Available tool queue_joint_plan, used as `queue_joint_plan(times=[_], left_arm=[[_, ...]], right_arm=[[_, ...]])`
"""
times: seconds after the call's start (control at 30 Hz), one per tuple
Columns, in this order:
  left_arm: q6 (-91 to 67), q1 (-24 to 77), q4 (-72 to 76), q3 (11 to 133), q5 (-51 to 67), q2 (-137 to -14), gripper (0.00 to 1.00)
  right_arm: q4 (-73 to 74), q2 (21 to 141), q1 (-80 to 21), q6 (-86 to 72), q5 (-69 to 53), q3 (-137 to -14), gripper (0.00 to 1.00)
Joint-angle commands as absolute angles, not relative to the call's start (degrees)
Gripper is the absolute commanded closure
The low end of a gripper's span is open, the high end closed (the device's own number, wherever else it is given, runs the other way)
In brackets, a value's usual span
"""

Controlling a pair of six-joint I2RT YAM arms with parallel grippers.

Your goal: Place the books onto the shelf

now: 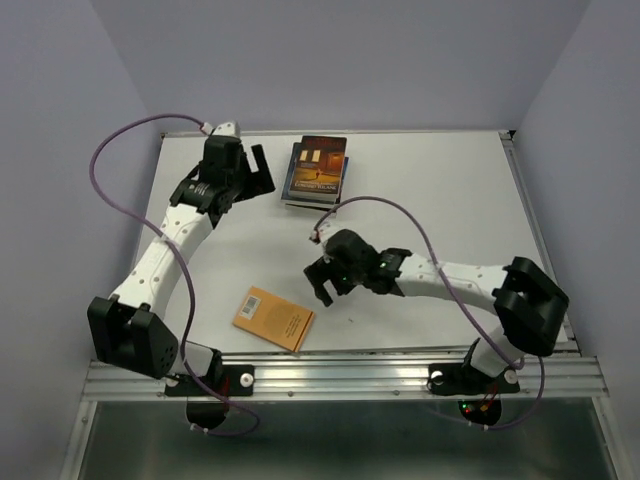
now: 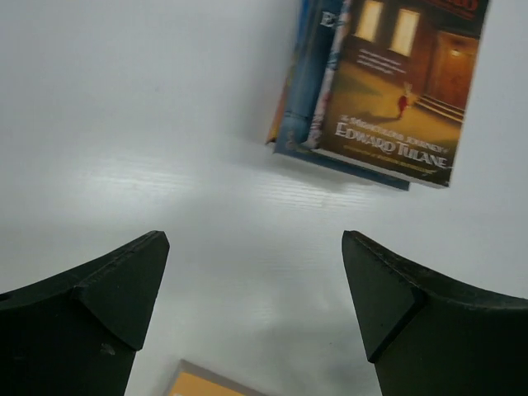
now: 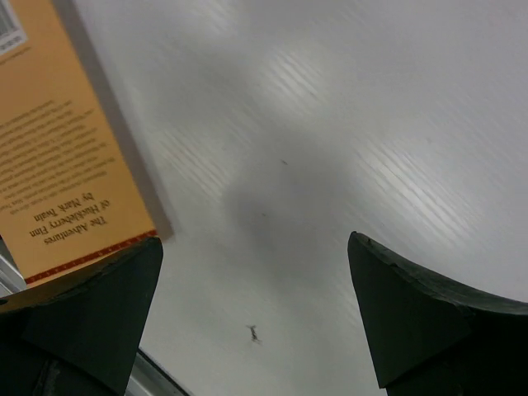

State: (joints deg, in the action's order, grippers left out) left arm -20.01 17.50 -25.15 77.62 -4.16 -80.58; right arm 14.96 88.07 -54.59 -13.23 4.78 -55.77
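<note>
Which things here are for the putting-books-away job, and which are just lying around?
For the job:
- stack of books, far middle of the table
- orange book, near the front edge

Just around:
- purple cables
- small dark speck on the table

No shelf shows in these views.

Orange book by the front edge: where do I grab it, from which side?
Likely the short edge of the orange book nearest the open right gripper, coming in low from the right. It lies flat and thin, so only an edge offers a pinch across its thickness.
</note>
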Motion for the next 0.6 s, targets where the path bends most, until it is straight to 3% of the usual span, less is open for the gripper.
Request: queue_joint_plan(times=[0.0, 0.27, 0.57], left_arm=[[-35.0, 15.0, -28.2, 71.4, -19.7, -74.1, 0.01], [-41.8, 9.8, -33.4, 58.2, -22.9, -61.4, 0.01], [-39.9, 2.1, -31.4, 55.8, -16.4, -61.0, 0.01]], right_arm=[[11.6, 96.0, -63.4, -3.4, 7.4, -64.2, 0.00], [6.7, 106.9, -71.6, 4.2, 3.4, -73.5, 0.00], [5.9, 116.4, -75.4, 6.2, 5.4, -76.8, 0.00]])
